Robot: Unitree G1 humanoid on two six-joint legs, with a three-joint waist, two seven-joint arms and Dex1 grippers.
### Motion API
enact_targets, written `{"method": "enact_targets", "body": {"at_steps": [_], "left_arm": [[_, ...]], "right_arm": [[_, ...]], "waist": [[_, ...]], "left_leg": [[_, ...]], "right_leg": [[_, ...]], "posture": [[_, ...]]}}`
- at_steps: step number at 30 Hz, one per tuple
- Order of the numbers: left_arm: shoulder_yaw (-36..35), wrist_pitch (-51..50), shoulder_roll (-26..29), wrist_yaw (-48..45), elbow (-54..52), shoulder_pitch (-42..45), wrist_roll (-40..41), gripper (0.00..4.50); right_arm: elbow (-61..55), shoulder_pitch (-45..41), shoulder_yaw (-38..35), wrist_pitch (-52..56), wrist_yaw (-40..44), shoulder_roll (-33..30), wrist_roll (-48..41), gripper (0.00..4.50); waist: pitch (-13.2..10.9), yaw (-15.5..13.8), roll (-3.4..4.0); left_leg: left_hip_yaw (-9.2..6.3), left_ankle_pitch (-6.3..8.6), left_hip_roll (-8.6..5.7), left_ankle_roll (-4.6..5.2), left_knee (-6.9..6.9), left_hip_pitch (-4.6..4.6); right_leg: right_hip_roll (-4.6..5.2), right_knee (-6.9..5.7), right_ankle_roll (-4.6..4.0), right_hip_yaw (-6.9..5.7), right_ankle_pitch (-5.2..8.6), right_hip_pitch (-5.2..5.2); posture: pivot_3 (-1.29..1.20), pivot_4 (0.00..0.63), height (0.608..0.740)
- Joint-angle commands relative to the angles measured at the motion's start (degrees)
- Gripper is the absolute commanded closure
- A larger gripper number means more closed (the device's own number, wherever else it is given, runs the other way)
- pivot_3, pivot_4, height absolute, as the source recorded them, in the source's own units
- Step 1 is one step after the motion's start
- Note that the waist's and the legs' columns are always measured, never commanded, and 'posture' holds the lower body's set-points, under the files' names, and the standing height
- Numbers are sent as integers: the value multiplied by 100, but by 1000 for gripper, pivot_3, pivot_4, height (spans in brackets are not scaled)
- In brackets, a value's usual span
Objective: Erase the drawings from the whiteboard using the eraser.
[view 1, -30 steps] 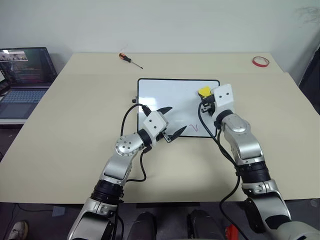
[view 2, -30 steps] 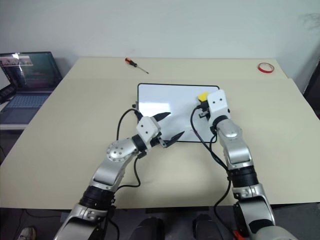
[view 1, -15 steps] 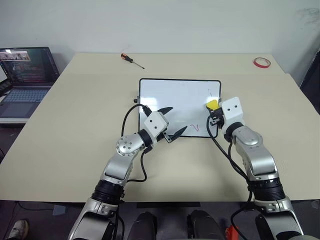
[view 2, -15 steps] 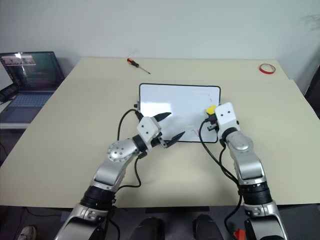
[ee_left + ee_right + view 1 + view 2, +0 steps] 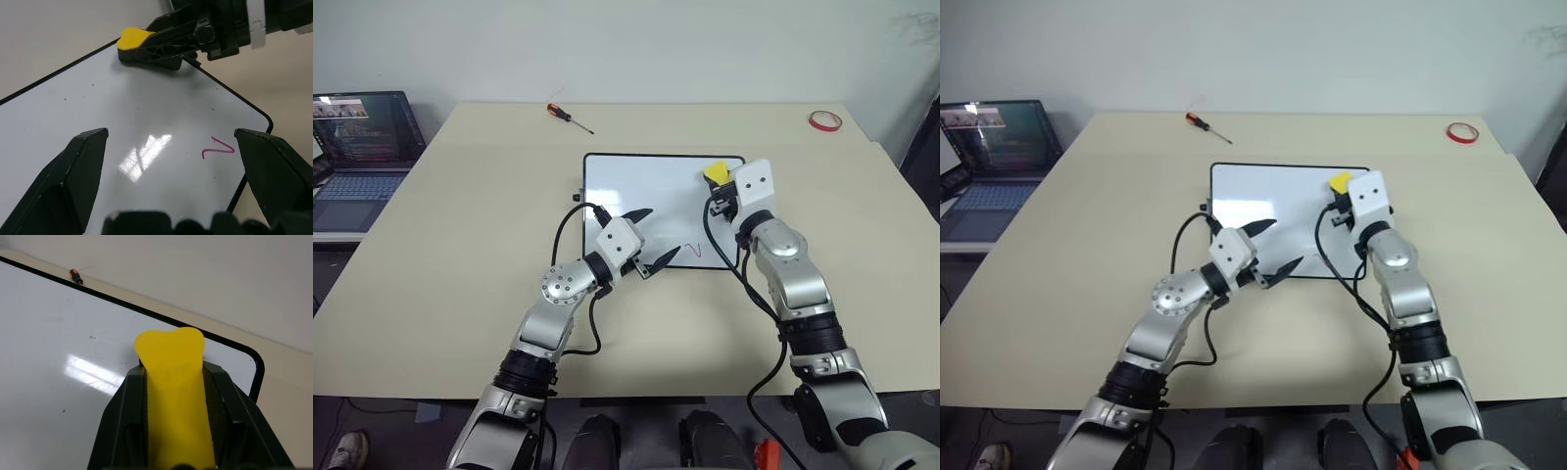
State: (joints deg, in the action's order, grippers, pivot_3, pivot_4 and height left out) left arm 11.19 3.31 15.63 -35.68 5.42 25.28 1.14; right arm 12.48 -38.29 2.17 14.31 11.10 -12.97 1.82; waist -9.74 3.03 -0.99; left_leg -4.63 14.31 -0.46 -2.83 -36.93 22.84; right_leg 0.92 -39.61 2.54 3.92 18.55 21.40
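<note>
Nearest on the whiteboard [image 5: 651, 201], the left pincer [image 5: 646, 238] hangs over its near edge with fingers spread wide and nothing between them. Just beside it on the board sits a red tick mark [image 5: 693, 251], near the board's near right corner. Farther back, the right pincer [image 5: 1339, 191] is clamped on the yellow eraser [image 5: 715, 174], which sits at the whiteboard's far right corner.
</note>
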Motion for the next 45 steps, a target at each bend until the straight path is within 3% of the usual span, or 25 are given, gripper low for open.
{"method": "enact_targets", "body": {"at_steps": [1, 7, 29, 35, 45], "left_arm": [[8, 78, 17, 25, -209, 2, -27, 0], [-7, 34, 35, 57, -291, -46, -30, 0], [70, 85, 6, 15, -274, -30, -56, 0], [53, 93, 21, 15, -216, 25, -34, 0], [33, 130, 36, -4, -114, 117, -26, 0]], "right_arm": [[331, -330, 13, -110, -195, -156, 308, 3341], [548, -295, 128, 135, -251, -329, 582, 3341], [-1339, 1166, 330, 1612, 226, -462, 637, 3341], [-1197, 858, 92, 1246, 106, -273, 447, 3341], [257, -436, -14, 222, -51, -141, 360, 3341]], "waist": [[0, 3, 0], [1, -5, 0], [4, -32, -5], [5, -25, -6], [3, 30, -5]], "left_leg": [[1, 0, 0, 0, 0, 0], [-1, 0, 0, 0, -3, -4], [-2, 0, -2, 0, -6, -21], [-2, -1, -2, 0, -6, -24], [5, -1, -1, 0, -3, -20]], "right_leg": [[0, 0, 0, 2, 0, 0], [2, -5, 0, 0, 0, -4], [1, -8, 0, -1, 0, -24], [1, -8, 0, -1, 0, -25], [-2, -17, 0, 6, 0, -12]], "posture": [[0, 150, 740], [0, 150, 740], [0, 150, 740], [0, 150, 740], [0, 150, 740]]}}
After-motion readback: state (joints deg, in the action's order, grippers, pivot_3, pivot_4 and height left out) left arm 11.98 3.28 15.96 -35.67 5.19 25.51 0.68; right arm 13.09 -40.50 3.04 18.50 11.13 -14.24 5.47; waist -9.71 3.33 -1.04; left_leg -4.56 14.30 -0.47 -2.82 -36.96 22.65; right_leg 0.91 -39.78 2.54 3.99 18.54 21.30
